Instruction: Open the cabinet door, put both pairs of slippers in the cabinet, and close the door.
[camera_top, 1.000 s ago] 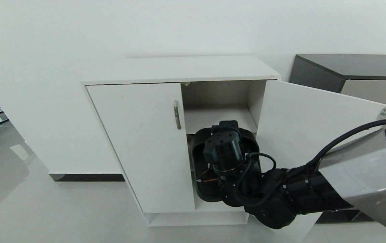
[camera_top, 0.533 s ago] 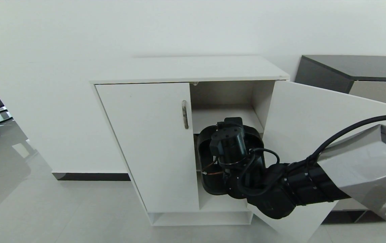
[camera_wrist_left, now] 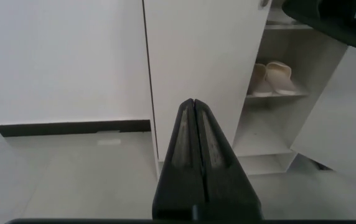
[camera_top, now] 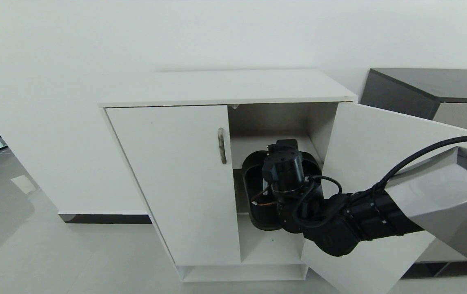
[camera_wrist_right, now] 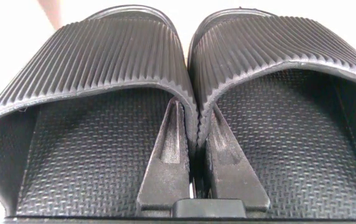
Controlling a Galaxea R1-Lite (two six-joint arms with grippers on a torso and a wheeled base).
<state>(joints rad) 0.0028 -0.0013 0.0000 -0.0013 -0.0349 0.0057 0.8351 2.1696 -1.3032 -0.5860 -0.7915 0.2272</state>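
The pair of black slippers (camera_top: 254, 179) hangs in the mouth of the cabinet's open right half, just at 4 o'clock of the handle (camera_top: 221, 145) on the closed left door (camera_top: 172, 175). It sits in front of the upper shelf's edge and above the bottom board (camera_top: 270, 245). Whether the soles rest on a shelf cannot be told from the head view.

In the right wrist view, the black slippers (camera_wrist_right: 122, 68) lie side by side. The right gripper (camera_wrist_right: 192, 112) is clamped on them, with one finger inside each slipper and their two adjoining side walls pinched between. The right arm (camera_top: 339, 228) comes in from 4 o'clock, across the lower part of the open right door (camera_top: 372, 163), which swings out toward 3 o'clock.

A second pair, the beige slippers (camera_wrist_left: 271, 78), already sits on the middle shelf (camera_wrist_left: 277, 95) inside the same compartment, side by side.

The left gripper (camera_wrist_left: 194, 106) is outside the cabinet, over the floor before the closed door. Its fingers are pressed flat together with nothing between them.

The white cabinet (camera_top: 225, 87) stands against a white wall (camera_top: 176, 32) on a pale glossy floor (camera_top: 54, 253). A dark baseboard (camera_top: 103, 218) runs at 9 o'clock of its foot, and a dark grey cabinet (camera_top: 421, 87) stands at 3 o'clock.
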